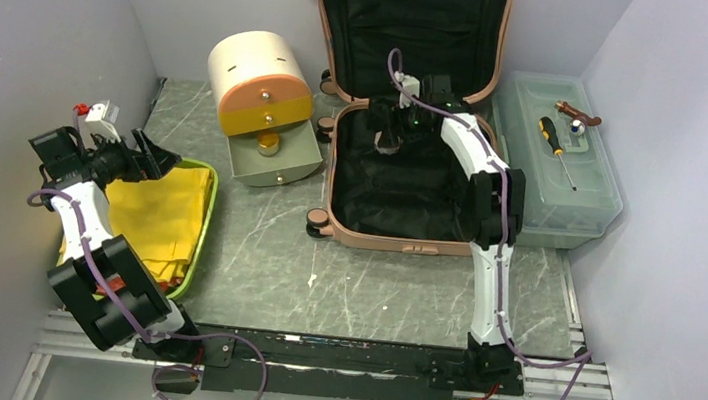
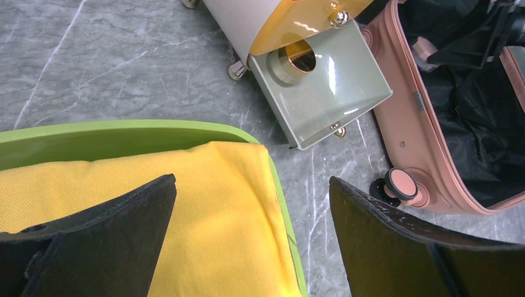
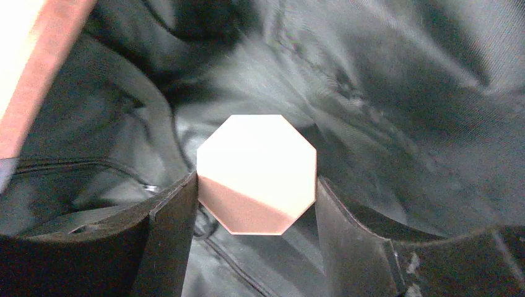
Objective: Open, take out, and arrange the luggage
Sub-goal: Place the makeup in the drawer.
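The suitcase (image 1: 410, 25) sits at the upper centre of the overhead frame, open: its base lies flat on the grey marbled counter (image 1: 263, 260) and its lid stands upright against the back wall, black lining showing in both halves. The right arm reaches into the base from the lower right, and the right end effector (image 1: 389, 142) is down inside it near the hinge side. In the right wrist view that end effector (image 3: 255, 185) pinches a pale pink eight-sided block (image 3: 257, 167), one finger touching each side, with crumpled lining behind. At the left of the overhead frame, the left end effector (image 1: 148, 159) hangs spread wide and holds nothing, above a folded yellow cloth (image 1: 162, 218) lying in a green tray (image 1: 207, 214). Between tray and suitcase stands a cream half-round box (image 1: 254, 68) with orange, yellow and grey-green drawer fronts; its lowest drawer (image 1: 279, 156) is pulled out toward the camera, and the left wrist view shows a round yellowish ring (image 2: 297, 62) inside. A clear plastic toolbox (image 1: 552, 192) stands just right of the suitcase, a screwdriver (image 1: 557, 151) on its lid
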`<state>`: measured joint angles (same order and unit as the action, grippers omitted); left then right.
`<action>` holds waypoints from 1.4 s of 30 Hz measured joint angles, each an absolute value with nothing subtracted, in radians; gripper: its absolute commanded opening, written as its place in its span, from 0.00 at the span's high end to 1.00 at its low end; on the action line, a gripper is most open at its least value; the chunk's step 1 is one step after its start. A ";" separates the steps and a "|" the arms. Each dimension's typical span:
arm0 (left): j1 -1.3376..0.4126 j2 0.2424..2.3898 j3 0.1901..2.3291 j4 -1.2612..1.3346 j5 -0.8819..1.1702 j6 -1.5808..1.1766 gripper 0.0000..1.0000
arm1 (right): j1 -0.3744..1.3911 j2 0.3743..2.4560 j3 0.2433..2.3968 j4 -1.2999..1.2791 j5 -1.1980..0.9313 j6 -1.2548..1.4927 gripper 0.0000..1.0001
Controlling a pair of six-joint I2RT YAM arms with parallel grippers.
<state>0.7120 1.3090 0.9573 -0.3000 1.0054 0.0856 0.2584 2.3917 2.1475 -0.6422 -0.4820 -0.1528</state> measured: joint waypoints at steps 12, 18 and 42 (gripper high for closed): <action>0.712 1.309 0.957 -0.300 1.005 0.085 0.01 | 0.397 2.206 2.167 -0.660 -0.572 -0.290 0.62; 0.712 1.309 0.957 -0.300 1.006 0.085 0.01 | 0.544 2.220 2.257 -0.707 -0.577 -0.325 0.61; 0.722 1.309 0.952 -0.297 1.009 0.085 0.01 | 0.692 2.498 2.412 -0.580 -0.445 -0.229 0.61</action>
